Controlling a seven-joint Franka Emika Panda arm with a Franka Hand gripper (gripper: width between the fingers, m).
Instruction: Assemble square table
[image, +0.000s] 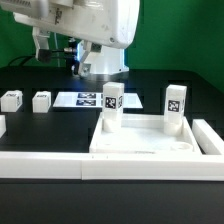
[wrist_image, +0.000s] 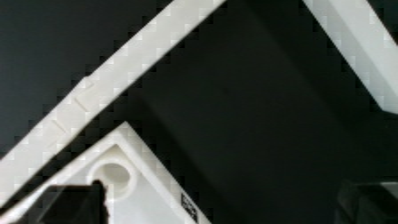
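Note:
The white square slab (image: 140, 142) lies at the front of the table, and two white tagged legs stand upright in its far corner sockets (image: 112, 106) (image: 174, 108). Two loose legs lie on the exterior view's left (image: 12, 99) (image: 41, 100). My gripper (image: 55, 48) hangs high above the table just to the exterior view's left of the slab. In the wrist view my gripper (wrist_image: 217, 206) is open and empty, with its dark fingers (wrist_image: 71, 205) far apart. A slab corner with a round socket (wrist_image: 114, 177) shows near one finger.
The marker board (image: 85, 100) lies behind the slab. A long low white border wall (image: 40, 166) runs along the front and up the exterior view's right (image: 208, 135); it also shows in the wrist view (wrist_image: 125, 80). The robot base (image: 105, 68) stands at the back.

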